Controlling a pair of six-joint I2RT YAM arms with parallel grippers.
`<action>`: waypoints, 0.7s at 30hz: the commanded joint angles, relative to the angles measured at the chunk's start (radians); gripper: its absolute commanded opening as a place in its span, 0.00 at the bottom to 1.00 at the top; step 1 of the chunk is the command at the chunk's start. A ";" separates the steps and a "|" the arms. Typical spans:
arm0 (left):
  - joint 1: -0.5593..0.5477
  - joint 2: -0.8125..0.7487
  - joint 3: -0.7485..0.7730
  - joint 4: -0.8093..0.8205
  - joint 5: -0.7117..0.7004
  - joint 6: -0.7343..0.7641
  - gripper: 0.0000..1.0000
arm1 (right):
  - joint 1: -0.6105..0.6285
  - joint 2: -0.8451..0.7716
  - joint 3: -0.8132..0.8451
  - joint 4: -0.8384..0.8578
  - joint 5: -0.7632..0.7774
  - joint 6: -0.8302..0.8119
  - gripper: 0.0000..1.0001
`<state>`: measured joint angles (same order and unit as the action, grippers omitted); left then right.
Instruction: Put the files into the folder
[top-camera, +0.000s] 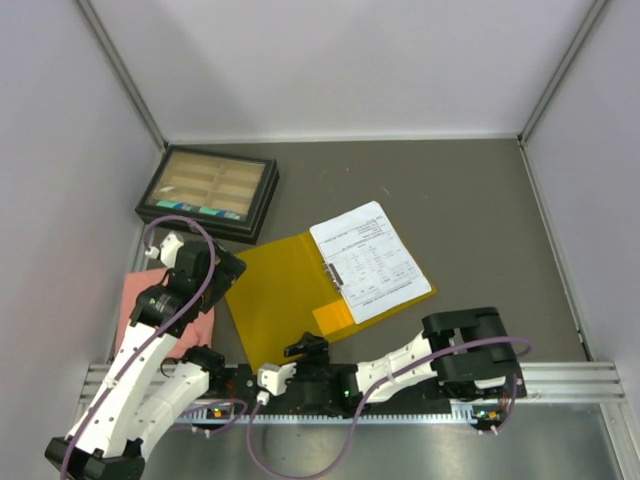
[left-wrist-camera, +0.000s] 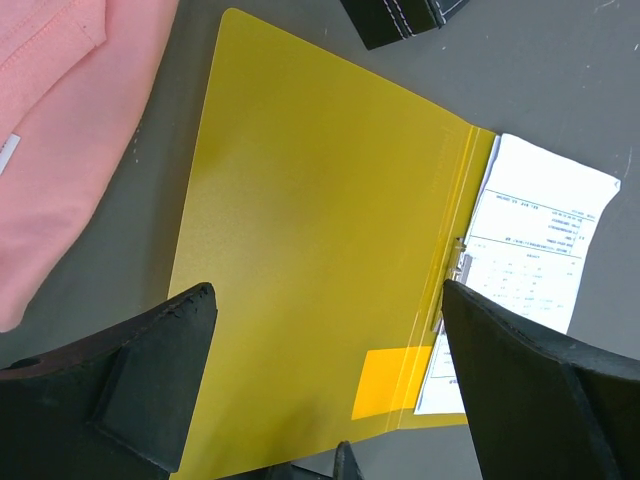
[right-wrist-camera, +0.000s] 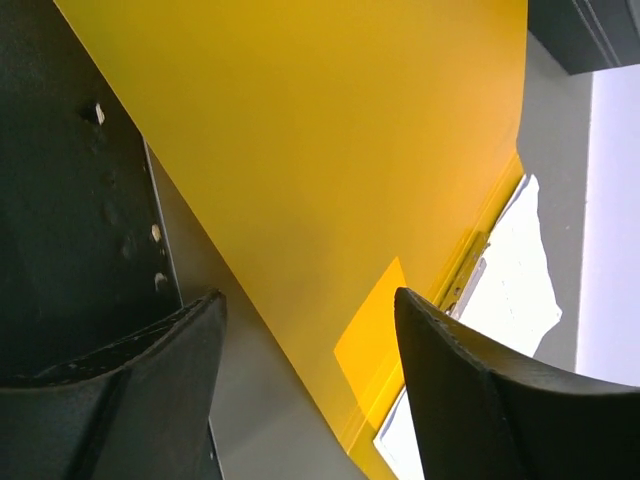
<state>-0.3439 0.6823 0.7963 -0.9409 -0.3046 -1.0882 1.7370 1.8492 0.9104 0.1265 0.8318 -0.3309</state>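
Left hand (left-wrist-camera: 325, 300): spread wide and empty, poised above the bare left cover.
Right hand (right-wrist-camera: 308, 300): fingers apart, holding nothing, low at the folder's near edge.
Folder: flat yellow translucent plastic folder (top-camera: 275, 295) lies open mid-bench (top-camera: 450, 200).
Files: white printed paper sheets (top-camera: 372, 262) lie on its right half beside the metal clip (left-wrist-camera: 462, 265), overhanging at the far end.
Handling: the sheets are probably light, limp and slippery. The cover looks thin and springy and is best taken at its free left edge.
Surroundings: pink cloth (left-wrist-camera: 50, 150) left, black compartment box (top-camera: 210, 190) far left.
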 joint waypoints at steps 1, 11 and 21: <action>0.005 -0.015 0.006 0.007 -0.008 -0.013 0.98 | 0.015 0.048 0.036 0.105 0.084 -0.051 0.64; 0.005 -0.017 -0.003 0.024 -0.007 -0.015 0.98 | 0.010 0.028 0.012 0.196 0.197 -0.023 0.05; 0.005 -0.023 0.064 0.056 -0.018 0.131 0.97 | -0.045 -0.149 -0.067 0.030 0.234 0.245 0.00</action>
<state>-0.3431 0.6788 0.8051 -0.9375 -0.3099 -1.0508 1.7256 1.8019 0.8661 0.2413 1.0248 -0.2569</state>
